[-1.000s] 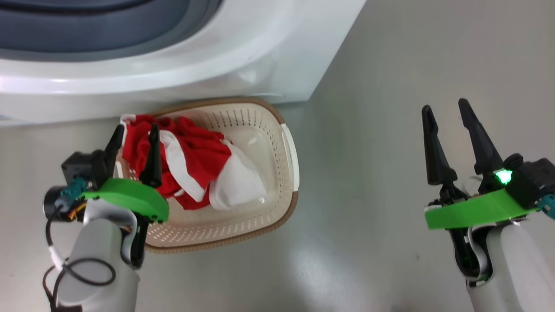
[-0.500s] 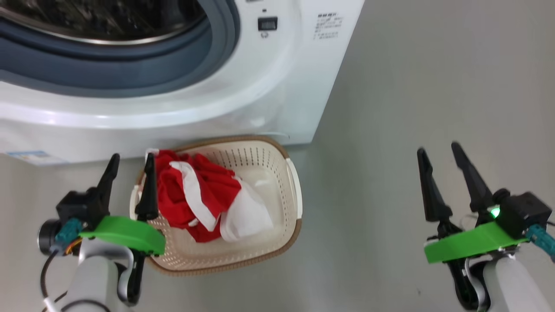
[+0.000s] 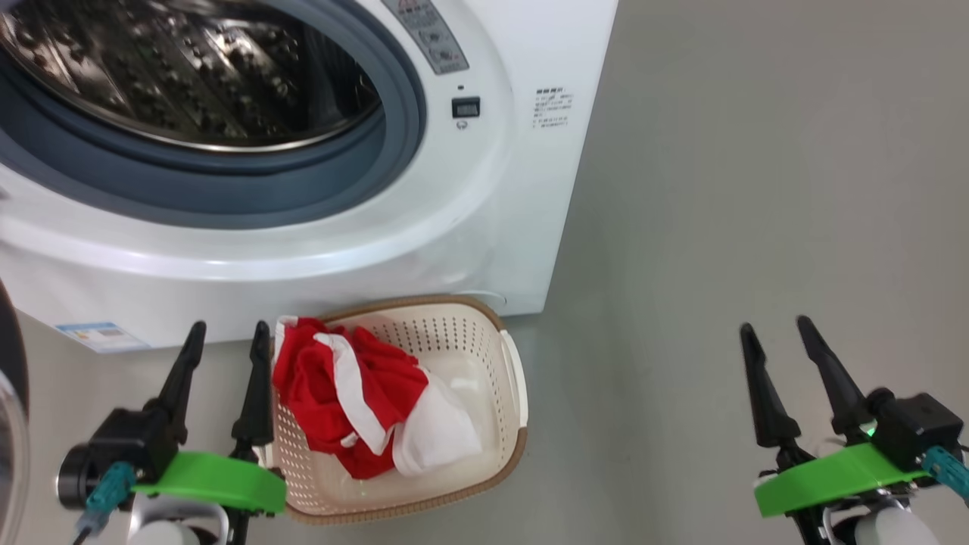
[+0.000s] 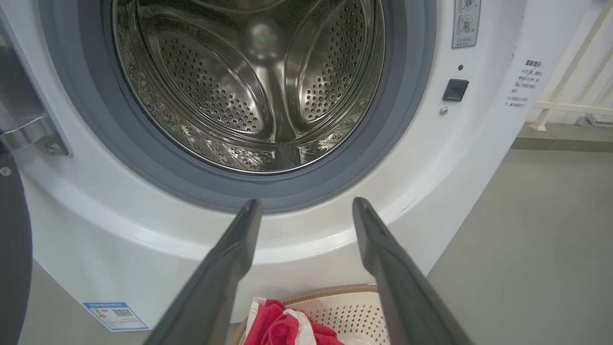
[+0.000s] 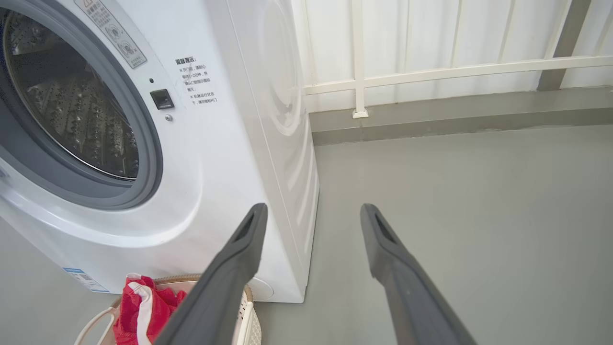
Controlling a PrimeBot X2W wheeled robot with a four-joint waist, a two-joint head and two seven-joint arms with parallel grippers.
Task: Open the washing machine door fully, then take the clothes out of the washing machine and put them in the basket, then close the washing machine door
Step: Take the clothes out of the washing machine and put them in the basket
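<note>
The white washing machine stands ahead with its steel drum bare of clothes inside the grey gasket. Its door hangs open, a dark rim with glass at the far left edge of the head view. The red and white clothes lie in the cream basket on the floor before the machine. My left gripper is open and holds nothing, just left of the basket. Open too, my right gripper hovers over bare floor far to the right.
Grey floor stretches to the right of the machine. A white railing and a low kerb run behind it. A blue label sits low on the machine's front.
The head camera has tilted up, bringing the drum and the door-latch slot into view. Both grippers stay open and sit lower in the picture; the left one has drawn back off the clothes.
</note>
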